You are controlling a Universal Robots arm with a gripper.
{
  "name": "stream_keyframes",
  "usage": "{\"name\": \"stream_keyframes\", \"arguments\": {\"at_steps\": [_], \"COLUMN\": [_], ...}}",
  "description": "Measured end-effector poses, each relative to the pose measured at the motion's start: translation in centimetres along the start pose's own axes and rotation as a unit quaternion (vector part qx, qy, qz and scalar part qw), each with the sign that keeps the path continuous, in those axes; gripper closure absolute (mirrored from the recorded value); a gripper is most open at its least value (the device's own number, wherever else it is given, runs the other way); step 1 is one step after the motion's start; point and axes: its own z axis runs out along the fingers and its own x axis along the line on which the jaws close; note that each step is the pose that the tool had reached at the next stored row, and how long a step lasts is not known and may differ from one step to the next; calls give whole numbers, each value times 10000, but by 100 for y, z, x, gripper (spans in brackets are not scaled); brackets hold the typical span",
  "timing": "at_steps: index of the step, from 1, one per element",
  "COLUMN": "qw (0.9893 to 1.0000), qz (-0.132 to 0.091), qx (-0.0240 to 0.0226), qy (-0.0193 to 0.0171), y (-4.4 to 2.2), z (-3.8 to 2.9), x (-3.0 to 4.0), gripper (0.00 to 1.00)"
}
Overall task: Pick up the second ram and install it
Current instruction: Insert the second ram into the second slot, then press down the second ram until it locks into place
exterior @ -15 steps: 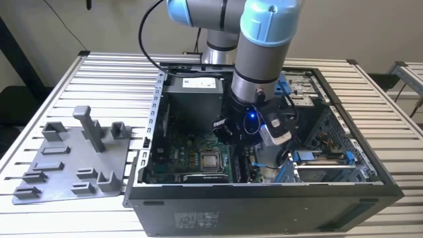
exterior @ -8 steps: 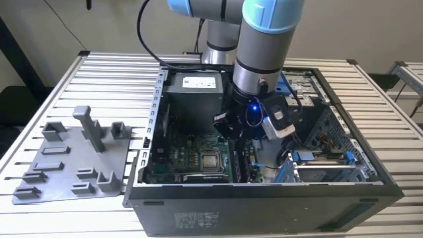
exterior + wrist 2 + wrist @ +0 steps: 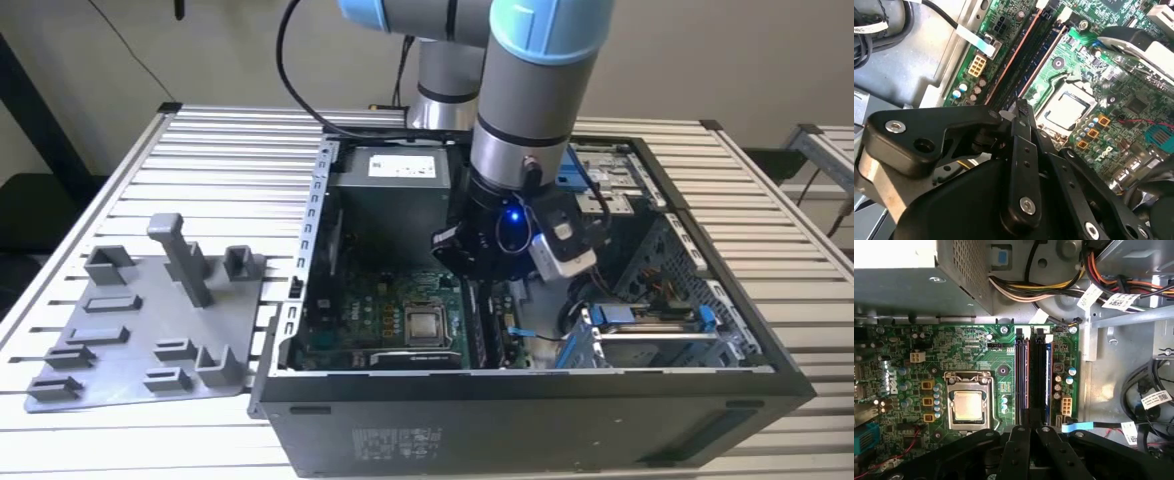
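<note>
— What is being shown around the work?

— A slatted metal tabletop is being shown in front of a pale wall. At the exterior view's left, a grey holder tray with upright pegs is being carried by it.

— And further along?

— An open computer case is being carried at the middle of the tabletop. Inside it, a green motherboard is being seen lying flat, with its processor socket left uncovered. A grey power supply is being seen at the far end of the case.

— Where is the arm being held?

— The arm is being reached down into the case. The pincer is being held low over the board, to the exterior view's right of the socket.

— How is the pincer being kept?

— In both wrist views its fingers are being kept drawn together, tips almost meeting, right at the long memory slots.

— And the second ram?

— The second ram is being seen as a dark stick standing on edge along one slot, on the side nearer the processor socket; in the second wrist view it is being seen running up to the fingertips. It is not being pinched; whether it is being touched cannot be told.

— What is being seen beyond that?

— Blue drive clips are being seen at the exterior view's right, inside the case.
</note>
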Motion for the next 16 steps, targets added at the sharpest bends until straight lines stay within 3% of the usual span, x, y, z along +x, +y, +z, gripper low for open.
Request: {"name": "stream_keyframes", "arguments": {"at_steps": [16], "qw": [10000], "qz": [-1], "qx": [0], "qy": [0], "y": [-1], "z": [-33], "x": [0], "gripper": [89]}}
